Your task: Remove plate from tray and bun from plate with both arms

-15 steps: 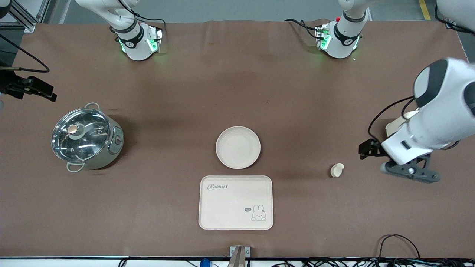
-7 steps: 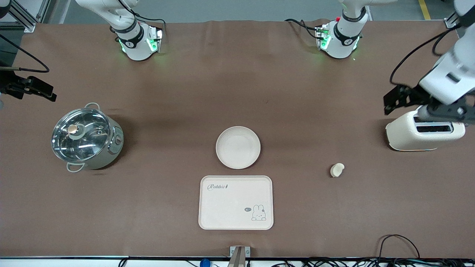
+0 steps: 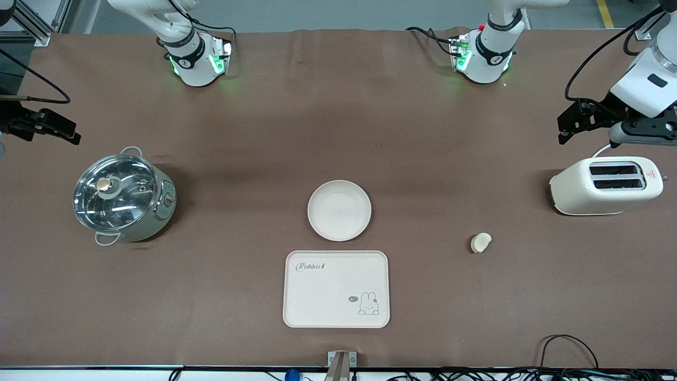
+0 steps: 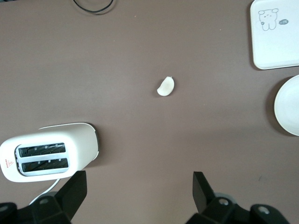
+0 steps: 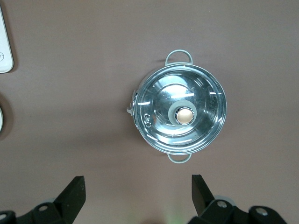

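The round cream plate (image 3: pixel 339 210) lies on the table mid-way along it, just farther from the front camera than the rabbit tray (image 3: pixel 336 289). Its edge shows in the left wrist view (image 4: pixel 287 106). The small pale bun (image 3: pixel 480 242) lies on the cloth toward the left arm's end and also shows in the left wrist view (image 4: pixel 166 87). My left gripper (image 4: pixel 140 196) is open and empty, high over the table beside the toaster (image 3: pixel 605 184). My right gripper (image 5: pixel 138 200) is open and empty, high over the table beside the pot (image 5: pixel 180 114).
A steel pot with a glass lid (image 3: pixel 122 197) stands toward the right arm's end. A cream toaster (image 4: pixel 51 151) stands at the left arm's end. Cables lie along the table edge nearest the front camera.
The left arm has swung up and away from beside the bun toward the table's end, uncovering the toaster. The right arm, plate, bun and tray have not moved.
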Tool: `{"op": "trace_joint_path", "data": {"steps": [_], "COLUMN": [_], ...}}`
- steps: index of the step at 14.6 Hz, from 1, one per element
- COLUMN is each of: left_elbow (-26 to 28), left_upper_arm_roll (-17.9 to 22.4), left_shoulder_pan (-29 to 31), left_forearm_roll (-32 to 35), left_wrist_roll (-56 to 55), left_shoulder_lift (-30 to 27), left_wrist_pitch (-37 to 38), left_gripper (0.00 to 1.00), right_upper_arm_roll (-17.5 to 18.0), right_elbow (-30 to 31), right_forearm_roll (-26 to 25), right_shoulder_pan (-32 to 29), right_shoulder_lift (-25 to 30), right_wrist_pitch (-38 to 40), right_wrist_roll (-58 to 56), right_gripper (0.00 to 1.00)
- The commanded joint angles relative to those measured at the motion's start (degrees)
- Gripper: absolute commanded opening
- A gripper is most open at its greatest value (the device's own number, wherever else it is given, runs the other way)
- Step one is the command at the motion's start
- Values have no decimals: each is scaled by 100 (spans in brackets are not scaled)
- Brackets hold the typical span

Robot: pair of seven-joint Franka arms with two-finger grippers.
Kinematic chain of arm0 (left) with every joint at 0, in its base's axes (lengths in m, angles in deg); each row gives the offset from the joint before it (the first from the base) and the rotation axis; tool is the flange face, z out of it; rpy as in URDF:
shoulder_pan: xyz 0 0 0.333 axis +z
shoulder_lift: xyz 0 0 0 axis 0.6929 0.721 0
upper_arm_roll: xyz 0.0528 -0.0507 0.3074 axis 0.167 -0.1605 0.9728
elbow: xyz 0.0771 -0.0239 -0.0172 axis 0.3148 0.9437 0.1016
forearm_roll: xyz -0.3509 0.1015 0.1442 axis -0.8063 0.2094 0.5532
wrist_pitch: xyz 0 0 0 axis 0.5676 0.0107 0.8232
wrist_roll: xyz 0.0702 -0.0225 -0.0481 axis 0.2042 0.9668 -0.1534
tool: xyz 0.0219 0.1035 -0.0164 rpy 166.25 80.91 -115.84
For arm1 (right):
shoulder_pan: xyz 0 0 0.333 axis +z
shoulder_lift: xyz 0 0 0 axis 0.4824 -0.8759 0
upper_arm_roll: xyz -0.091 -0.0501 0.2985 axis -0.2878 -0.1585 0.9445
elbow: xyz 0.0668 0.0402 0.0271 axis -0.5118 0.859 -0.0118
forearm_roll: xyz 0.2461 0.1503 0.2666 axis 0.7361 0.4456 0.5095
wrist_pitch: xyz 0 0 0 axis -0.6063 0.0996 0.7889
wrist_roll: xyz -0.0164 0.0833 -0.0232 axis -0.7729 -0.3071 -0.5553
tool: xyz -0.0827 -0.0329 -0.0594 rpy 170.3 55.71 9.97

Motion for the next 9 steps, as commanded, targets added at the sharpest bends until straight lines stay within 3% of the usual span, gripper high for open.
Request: {"op": "trace_joint_path", "data": {"steps": [1, 9], "left_elbow": [-637, -700], "left_upper_arm_roll": [78, 104], "left_shoulder_pan": [-18, -9], "left_forearm_roll": [-2, -55], "left_wrist_roll": [30, -14], "left_shoulder_lift": [314, 333], "left_wrist_pitch": [229, 563], "left_gripper": [100, 100], "right_upper_arm_roll": [-8, -17], "right_elbow": [74, 74], "right_forearm_roll": [44, 44], "right_shoulder_pan": [-26, -26], "right_shoulder_lift": [94, 94], "right_wrist_pitch": [26, 18], "right_wrist_roll": [73, 73], "right_gripper": [100, 100]}}
